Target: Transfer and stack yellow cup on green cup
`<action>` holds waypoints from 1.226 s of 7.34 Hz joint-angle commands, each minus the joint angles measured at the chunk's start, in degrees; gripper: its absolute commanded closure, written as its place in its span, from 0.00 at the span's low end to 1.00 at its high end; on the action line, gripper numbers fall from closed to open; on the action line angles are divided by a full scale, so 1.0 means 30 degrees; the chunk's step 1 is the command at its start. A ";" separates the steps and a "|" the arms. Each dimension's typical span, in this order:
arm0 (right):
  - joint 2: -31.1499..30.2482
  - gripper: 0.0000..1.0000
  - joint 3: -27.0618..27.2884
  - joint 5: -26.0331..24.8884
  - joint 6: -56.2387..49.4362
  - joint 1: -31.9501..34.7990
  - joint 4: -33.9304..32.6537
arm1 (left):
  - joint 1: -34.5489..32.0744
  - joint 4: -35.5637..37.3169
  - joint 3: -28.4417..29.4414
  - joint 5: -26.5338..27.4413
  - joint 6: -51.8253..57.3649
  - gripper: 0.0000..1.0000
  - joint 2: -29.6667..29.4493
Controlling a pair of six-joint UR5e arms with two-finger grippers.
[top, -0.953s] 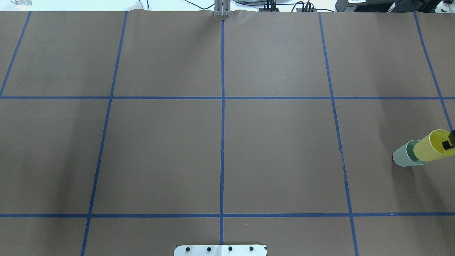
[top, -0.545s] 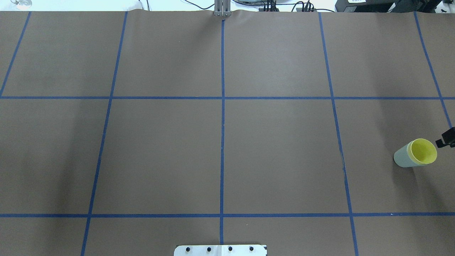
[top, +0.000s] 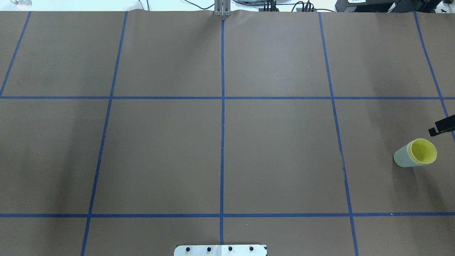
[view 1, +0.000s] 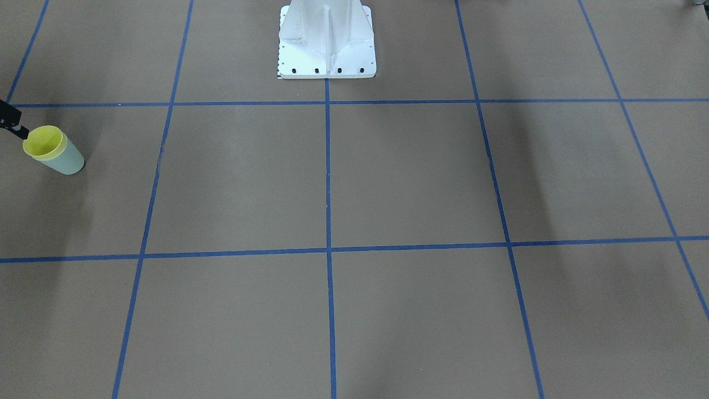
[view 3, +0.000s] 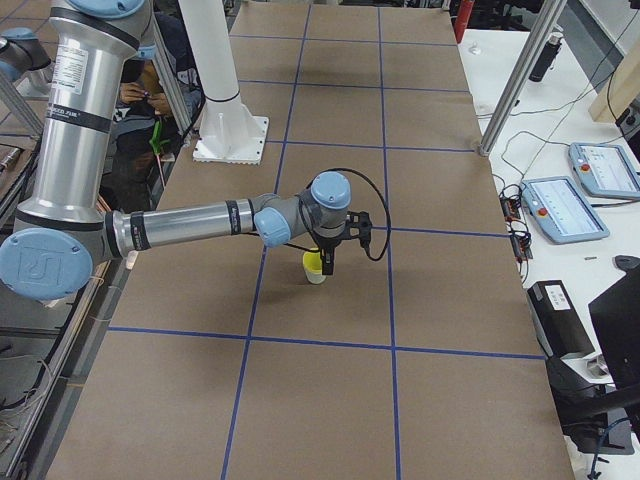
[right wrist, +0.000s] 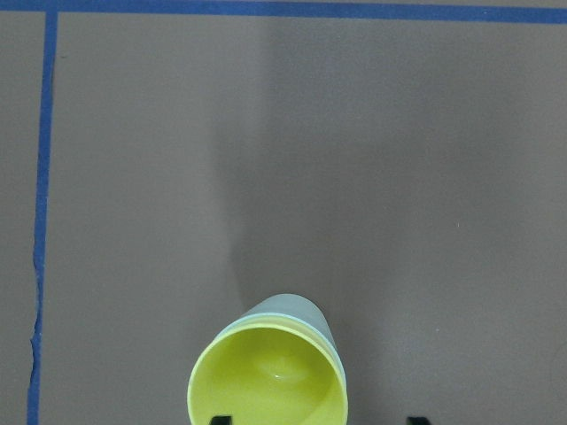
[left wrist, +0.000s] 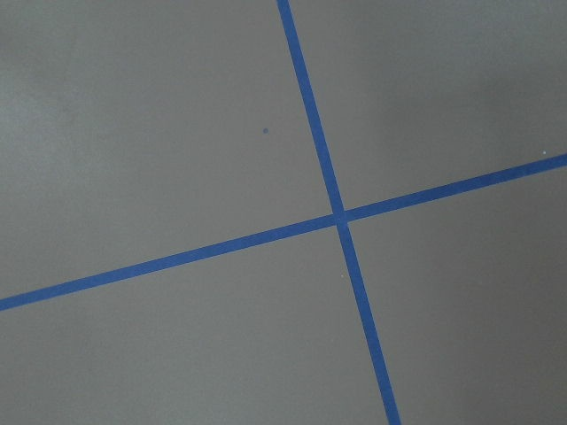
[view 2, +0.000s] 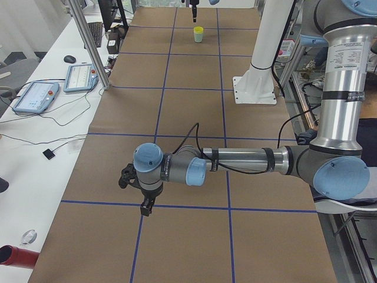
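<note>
The yellow cup [top: 423,151] sits nested inside the green cup [top: 401,157], upright on the table's far right in the overhead view. Only its rim and inside show. The pair also shows in the front-facing view [view 1: 43,141] and from above in the right wrist view [right wrist: 266,381]. My right gripper [right wrist: 319,420] is open and empty above the stack, its fingertips wide apart at that view's bottom edge. One finger [top: 440,127] shows at the overhead view's right edge, clear of the cups. My left gripper [view 2: 144,206] hangs high over the table's other end; it is open.
The brown table cover carries a blue tape grid [left wrist: 338,217]. The white robot pedestal [view 1: 327,39] stands at the middle of the near edge. My left arm [view 2: 247,162] stretches high above the table. Teach pendants [view 2: 35,97] lie on a side bench.
The right gripper held the yellow cup tilted over the green cup's mouth. It has let go, the yellow cup has dropped into the green cup, and the gripper has drawn back and up.
</note>
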 commanded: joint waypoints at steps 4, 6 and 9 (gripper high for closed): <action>0.2848 0.00 -0.1799 -0.2941 -1.0004 0.5052 -0.7525 | 0.0000 -0.0001 0.0096 0.0021 0.0029 0.00 0.0030; 0.2564 0.00 -0.1916 -0.3004 -1.1207 0.5738 -0.8457 | 0.0000 0.0028 0.0183 0.0051 0.0000 0.00 0.0030; 0.2561 0.00 -0.2444 -0.2887 -1.1118 0.5738 -0.8310 | -0.0116 0.0030 0.0448 0.0052 -0.0001 0.00 0.0784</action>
